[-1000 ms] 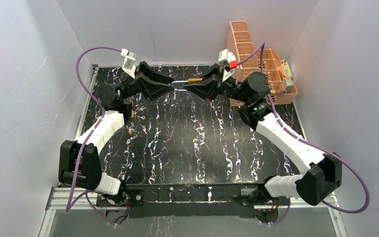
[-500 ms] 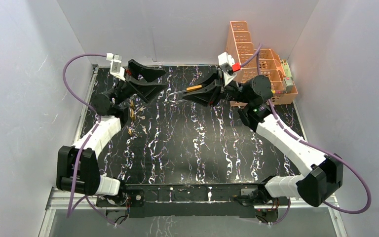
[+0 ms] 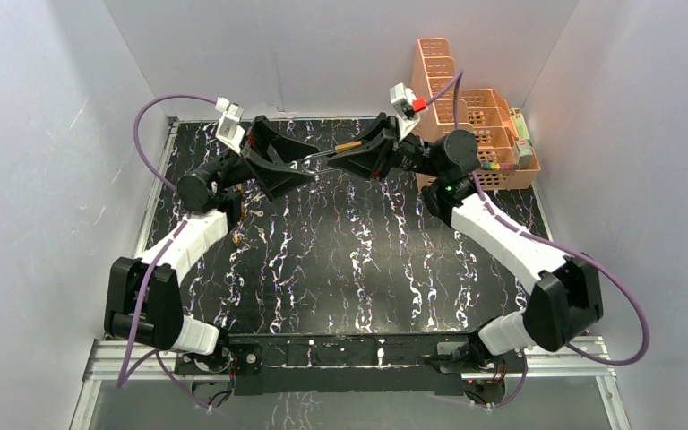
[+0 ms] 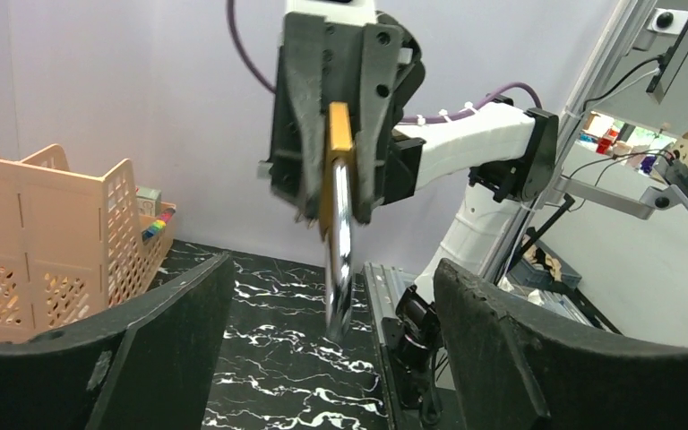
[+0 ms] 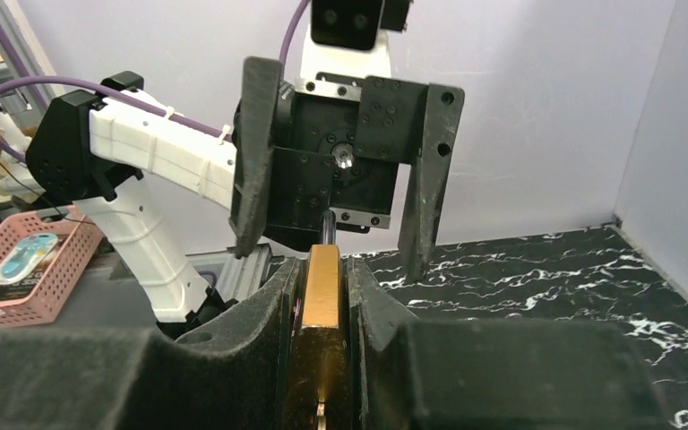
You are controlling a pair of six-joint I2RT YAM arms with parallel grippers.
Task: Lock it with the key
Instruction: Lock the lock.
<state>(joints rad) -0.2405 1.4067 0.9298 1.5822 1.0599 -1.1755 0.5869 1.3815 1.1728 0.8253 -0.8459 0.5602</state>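
- We see the right gripper (image 3: 339, 160) closed on the brass padlock (image 5: 324, 296);
- the left gripper (image 3: 310, 161) stands wide open, holding nothing, facing its shackle (image 4: 339, 260).

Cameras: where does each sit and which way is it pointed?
Top external: above and behind the bases, looking down on the table; both arms show.
Left wrist: behind the left hand, facing the right hand shut on the padlock; own open fingers in frame.
Right wrist: behind the right hand, facing the left hand; own fingers clamp the padlock.
Both wrist views share the padlock.
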